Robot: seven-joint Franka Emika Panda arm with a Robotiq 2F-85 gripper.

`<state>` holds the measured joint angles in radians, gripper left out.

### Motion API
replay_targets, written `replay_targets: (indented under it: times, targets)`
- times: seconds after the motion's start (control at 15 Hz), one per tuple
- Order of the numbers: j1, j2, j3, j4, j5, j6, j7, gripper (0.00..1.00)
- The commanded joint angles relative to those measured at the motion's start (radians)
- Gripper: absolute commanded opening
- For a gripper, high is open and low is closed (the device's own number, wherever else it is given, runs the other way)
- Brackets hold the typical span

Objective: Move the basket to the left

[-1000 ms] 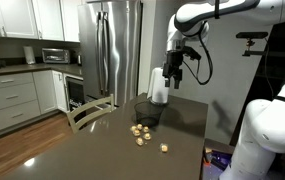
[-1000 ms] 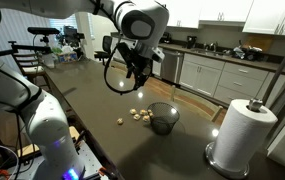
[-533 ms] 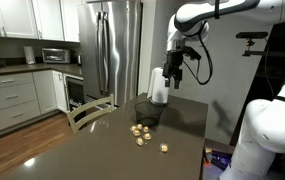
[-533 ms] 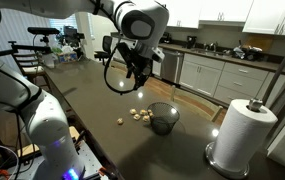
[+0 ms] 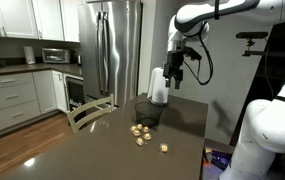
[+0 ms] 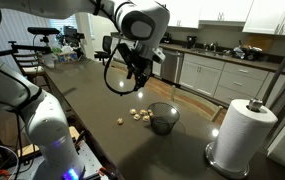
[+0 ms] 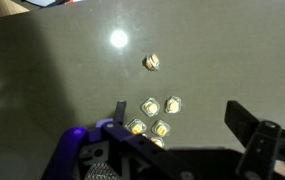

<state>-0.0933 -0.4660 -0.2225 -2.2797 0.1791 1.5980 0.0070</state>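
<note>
My gripper (image 6: 137, 79) hung spread and empty well above the bench (image 6: 82, 100), so I judged I should centre it over the rim of the basket (image 6: 163, 118), just beside the lumps (image 6: 135, 115), then lower straight.

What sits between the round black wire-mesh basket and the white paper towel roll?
Nothing. In an exterior view, only bare dark tabletop separates the black wire-mesh basket from the white paper towel roll.

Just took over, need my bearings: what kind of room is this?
Most likely a home kitchen: a stainless-steel refrigerator, white cabinets, and a toaster oven on the counter.
</note>
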Motion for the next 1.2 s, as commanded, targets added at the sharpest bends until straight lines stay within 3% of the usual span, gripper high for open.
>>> replay_targets:
  times: [0.0, 0.27, 1.13]
  targets:
    - [-0.053, 0.007, 0.009, -0.010, -0.025, 0.012, -0.008, 1.00]
    - [-0.087, 0.034, 0.013, 0.000, -0.083, 0.041, 0.000, 1.00]
    - [-0.093, 0.240, 0.007, 0.045, -0.153, 0.279, -0.017, 1.00]
